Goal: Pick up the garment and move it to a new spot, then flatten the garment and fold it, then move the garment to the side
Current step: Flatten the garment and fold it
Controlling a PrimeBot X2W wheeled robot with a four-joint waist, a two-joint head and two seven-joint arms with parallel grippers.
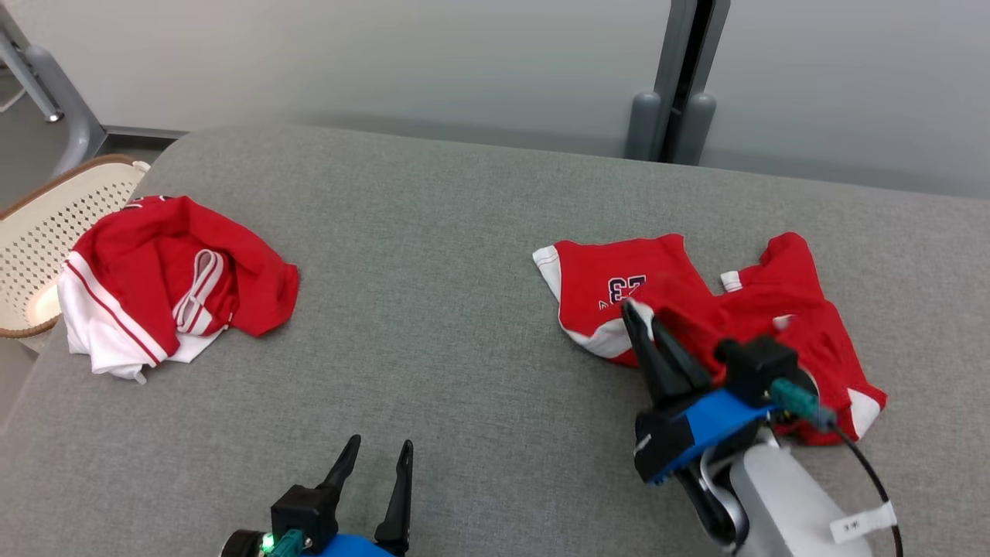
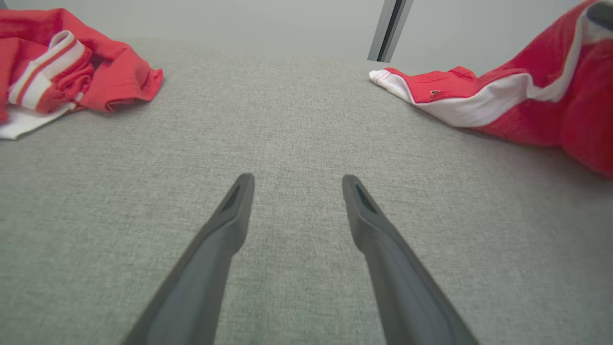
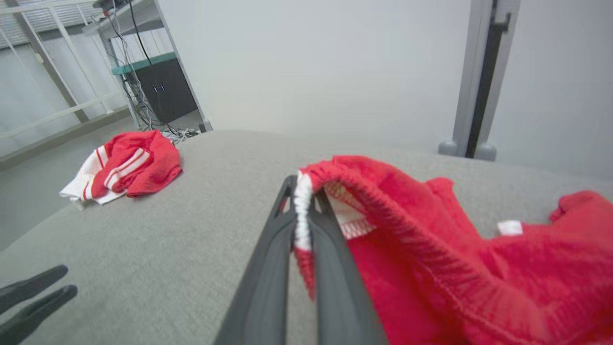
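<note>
A red and white garment (image 1: 742, 309) with a dark number lies crumpled on the right of the grey table (image 1: 464, 255). My right gripper (image 1: 640, 319) is shut on its white-trimmed edge, and the fabric rises a little at the pinch. In the right wrist view the dark fingers (image 3: 268, 268) clamp a strip of white hem of the garment (image 3: 431, 249). My left gripper (image 1: 379, 451) stands open near the table's front edge, nothing between its fingers (image 2: 225, 230). The garment (image 2: 527, 100) lies to its right.
A second red and white garment (image 1: 162, 278) lies bunched at the table's left edge. Beyond it, off the table, stands a cream perforated basket (image 1: 54, 224). A grey post (image 1: 681, 85) rises behind the table. Bare grey surface spans the middle.
</note>
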